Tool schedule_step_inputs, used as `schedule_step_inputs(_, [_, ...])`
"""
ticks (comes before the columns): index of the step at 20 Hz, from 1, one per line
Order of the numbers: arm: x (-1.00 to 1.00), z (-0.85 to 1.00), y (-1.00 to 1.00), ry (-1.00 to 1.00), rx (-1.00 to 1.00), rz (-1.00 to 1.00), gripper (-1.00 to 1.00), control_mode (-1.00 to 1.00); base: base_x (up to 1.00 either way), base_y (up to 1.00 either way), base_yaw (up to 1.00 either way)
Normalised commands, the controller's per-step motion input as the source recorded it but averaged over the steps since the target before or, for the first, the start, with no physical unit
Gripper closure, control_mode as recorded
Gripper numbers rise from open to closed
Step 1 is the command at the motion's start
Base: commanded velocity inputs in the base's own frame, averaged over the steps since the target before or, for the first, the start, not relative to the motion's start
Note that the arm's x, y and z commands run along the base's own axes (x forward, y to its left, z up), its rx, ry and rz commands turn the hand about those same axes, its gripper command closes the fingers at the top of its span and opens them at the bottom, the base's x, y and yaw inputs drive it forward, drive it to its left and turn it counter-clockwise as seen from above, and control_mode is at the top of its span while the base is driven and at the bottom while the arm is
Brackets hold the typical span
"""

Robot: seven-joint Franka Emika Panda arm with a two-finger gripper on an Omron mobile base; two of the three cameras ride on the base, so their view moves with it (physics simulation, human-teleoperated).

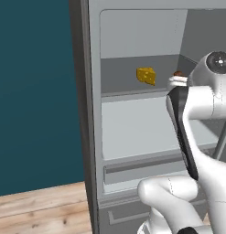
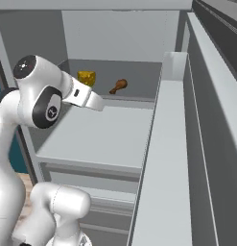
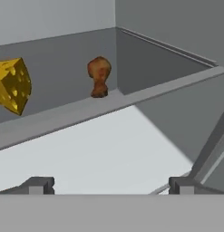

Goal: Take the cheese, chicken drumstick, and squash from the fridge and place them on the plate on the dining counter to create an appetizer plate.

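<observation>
My gripper (image 3: pixel 111 185) is spread wide and holds nothing, its two dark fingertips (image 3: pixel 38 184) far apart at the bottom of the hand view, reaching into the open fridge (image 2: pixel 115 29) above its pale lower shelf (image 2: pixel 100 137). On the upper shelf (image 3: pixel 86 111) ahead, the cheese (image 3: pixel 12 84) sits to the left and the chicken drumstick (image 3: pixel 99 74) stands near it to the right, close to the front edge. Both are well apart from my fingers. From the right base view the cheese (image 2: pixel 87 77) and drumstick (image 2: pixel 118 86) lie side by side.
</observation>
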Motion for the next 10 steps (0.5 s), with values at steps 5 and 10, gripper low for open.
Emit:
schedule_step_inputs(5, [0.5, 0.2, -0.13, 0.01, 0.05, 0.0, -1.0, -1.0, 0.0, 0.0, 0.0])
schedule_step_inputs(10, [0.54, 0.02, -0.11, 0.0, 0.04, 0.0, -1.0, -1.0, 0.0, 0.0, 0.0])
